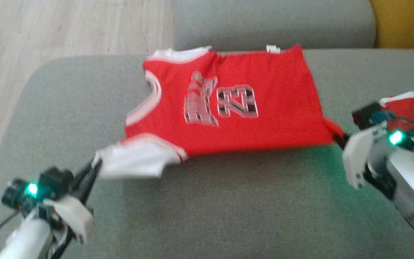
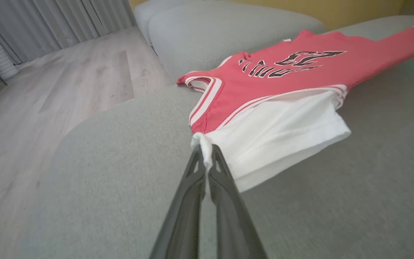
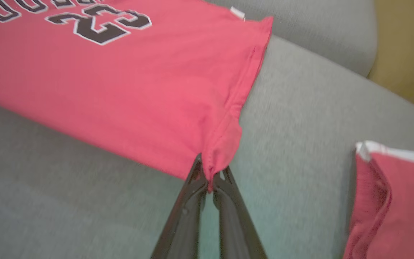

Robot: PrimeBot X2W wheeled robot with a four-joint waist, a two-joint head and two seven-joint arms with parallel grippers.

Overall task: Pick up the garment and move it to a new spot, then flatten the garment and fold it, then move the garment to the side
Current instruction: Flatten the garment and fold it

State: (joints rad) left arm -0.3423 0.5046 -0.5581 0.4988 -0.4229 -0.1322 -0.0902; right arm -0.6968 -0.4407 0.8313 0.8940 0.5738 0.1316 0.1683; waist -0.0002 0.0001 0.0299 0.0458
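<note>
- My left arm (image 1: 27, 237), low and reaching forward: left fingers (image 2: 200, 163) pinching the garment (image 1: 235, 108) at its white sleeve corner.
- My right arm (image 1: 412, 194): right fingers (image 3: 201, 178) pinching its red hem corner.
- Garment spread on grey sofa (image 1: 228, 208); wooden floor (image 1: 49, 28) beside.

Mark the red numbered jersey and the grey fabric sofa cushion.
Red numbered jersey (image 1: 282, 100): head view, plain red body right of the number.
Grey fabric sofa cushion (image 1: 228, 201): head view, bare seat in front.

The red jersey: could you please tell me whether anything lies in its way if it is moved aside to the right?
Yes. A second red garment with white trim lies on the cushion just right of the right gripper, which pinches a corner of the red jersey. Toward the left gripper, the cushion looks bare.
</note>
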